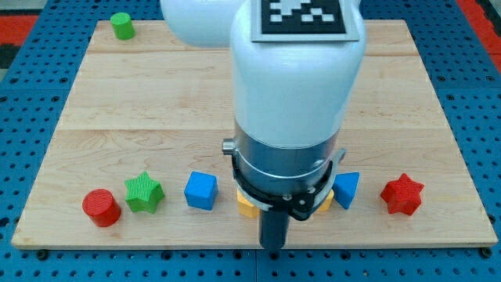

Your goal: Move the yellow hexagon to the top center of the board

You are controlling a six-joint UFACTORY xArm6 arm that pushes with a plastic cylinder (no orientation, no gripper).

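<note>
The arm's white and black body hides the middle of the board. Only yellow slivers show from under it: one on its left side and one on its right. Their shape cannot be made out, so I cannot tell which belongs to the yellow hexagon. The dark rod comes down between them, and my tip sits at the board's bottom edge, just below the yellow pieces.
Along the bottom row, from left to right, stand a red cylinder, a green star, a blue cube, a blue triangle and a red star. A green cylinder stands at the top left corner of the wooden board.
</note>
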